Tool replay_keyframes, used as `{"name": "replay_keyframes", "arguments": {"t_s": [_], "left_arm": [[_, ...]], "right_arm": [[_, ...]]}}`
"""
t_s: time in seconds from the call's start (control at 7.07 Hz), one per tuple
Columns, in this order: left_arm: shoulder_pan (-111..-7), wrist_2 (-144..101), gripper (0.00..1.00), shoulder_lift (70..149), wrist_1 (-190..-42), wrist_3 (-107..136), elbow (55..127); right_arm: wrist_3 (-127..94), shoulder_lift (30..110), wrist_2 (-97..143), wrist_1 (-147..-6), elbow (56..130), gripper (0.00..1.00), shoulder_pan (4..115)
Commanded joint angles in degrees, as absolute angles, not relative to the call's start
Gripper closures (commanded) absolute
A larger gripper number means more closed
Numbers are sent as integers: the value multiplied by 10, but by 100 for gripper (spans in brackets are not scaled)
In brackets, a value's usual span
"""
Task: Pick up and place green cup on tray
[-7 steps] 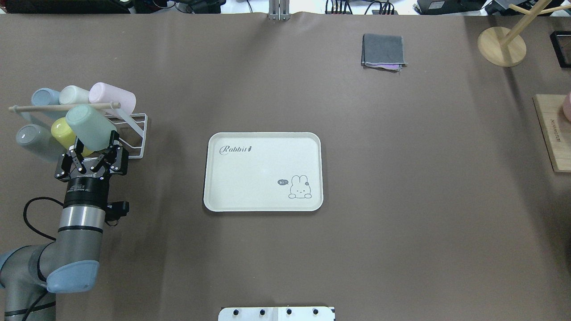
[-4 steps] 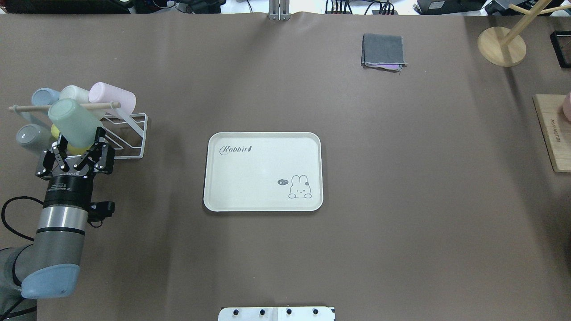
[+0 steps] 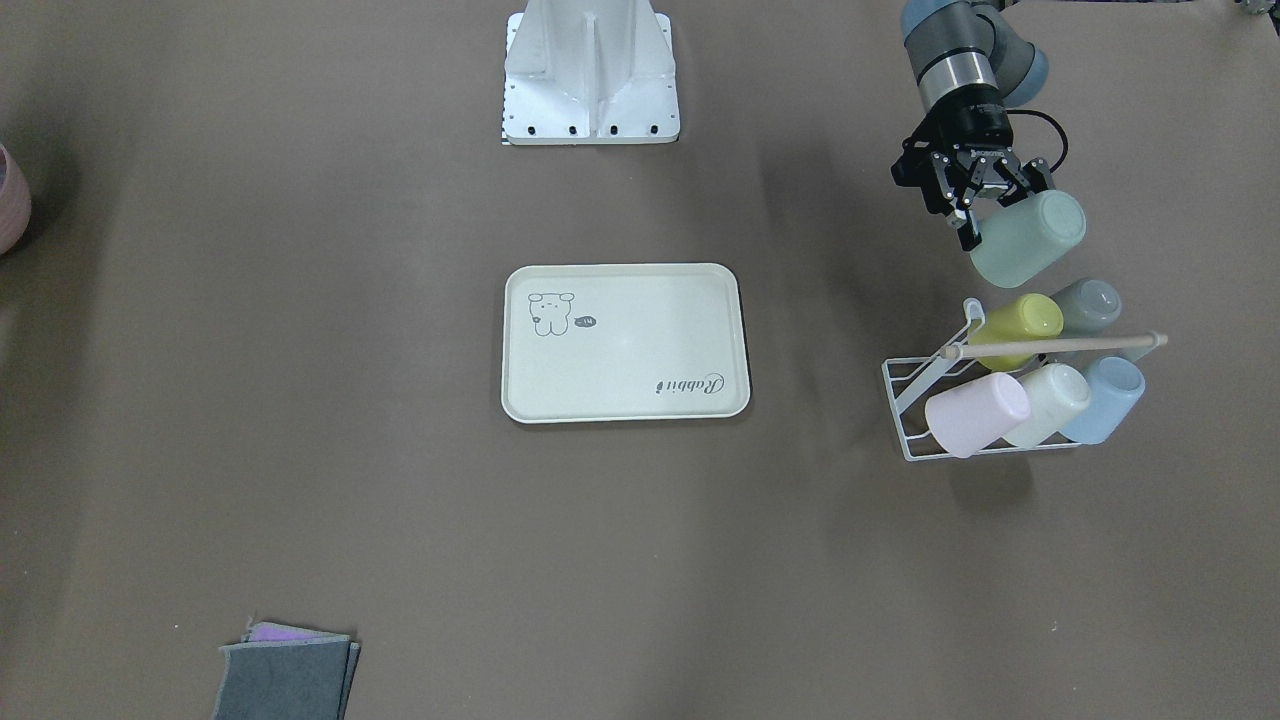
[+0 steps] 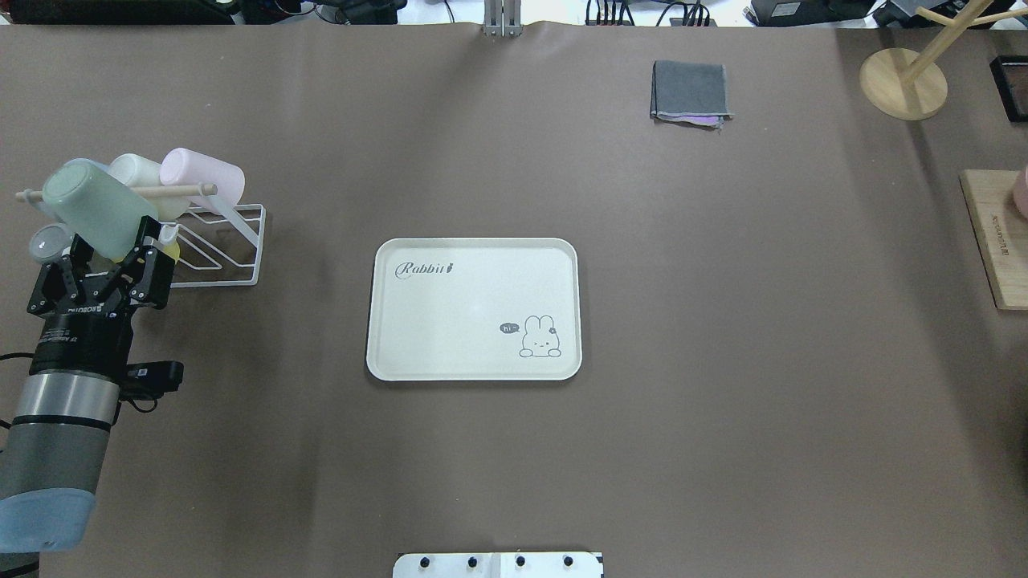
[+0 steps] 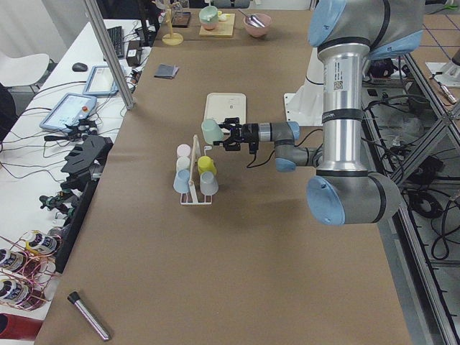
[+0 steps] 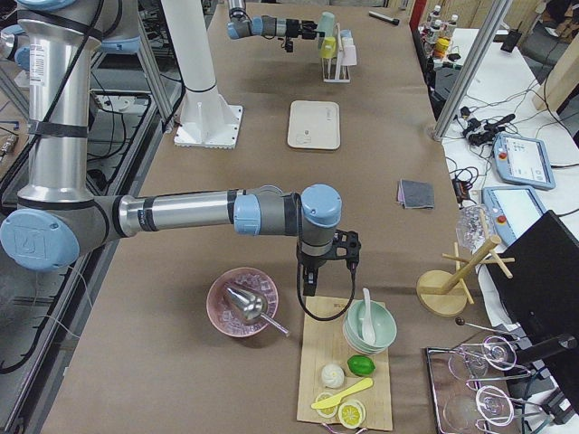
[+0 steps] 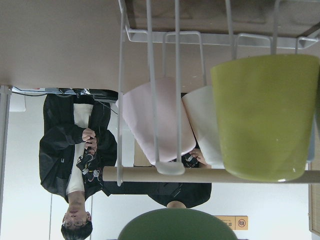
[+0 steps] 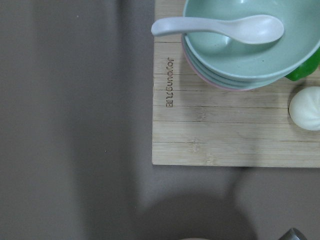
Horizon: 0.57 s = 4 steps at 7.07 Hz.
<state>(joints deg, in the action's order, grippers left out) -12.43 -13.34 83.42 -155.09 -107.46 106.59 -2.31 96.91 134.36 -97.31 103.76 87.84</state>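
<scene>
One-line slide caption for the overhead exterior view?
Left gripper holds the green cup beside the wire rack of cups; the tray lies mid-table.

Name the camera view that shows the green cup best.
Exterior front-facing: the green cup shows nearly whole, apart from the rack. Overhead overlaps it with the racked cups; both side views show it tiny; the left wrist camera catches only a dark sliver.
</scene>
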Motion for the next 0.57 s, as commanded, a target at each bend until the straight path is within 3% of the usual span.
{"name": "replay_keyframes", "arguments": {"t_s": [0.0,0.42], "left_arm": [[-112,-133,18,831,-1603,-954,1068],[-92,-137,18,835,-1600,-683,1071]], "right_arm": [[-18,974,1345,-975,1037,0,879],[-18,972,1344,-975,1033,0,878]]}}
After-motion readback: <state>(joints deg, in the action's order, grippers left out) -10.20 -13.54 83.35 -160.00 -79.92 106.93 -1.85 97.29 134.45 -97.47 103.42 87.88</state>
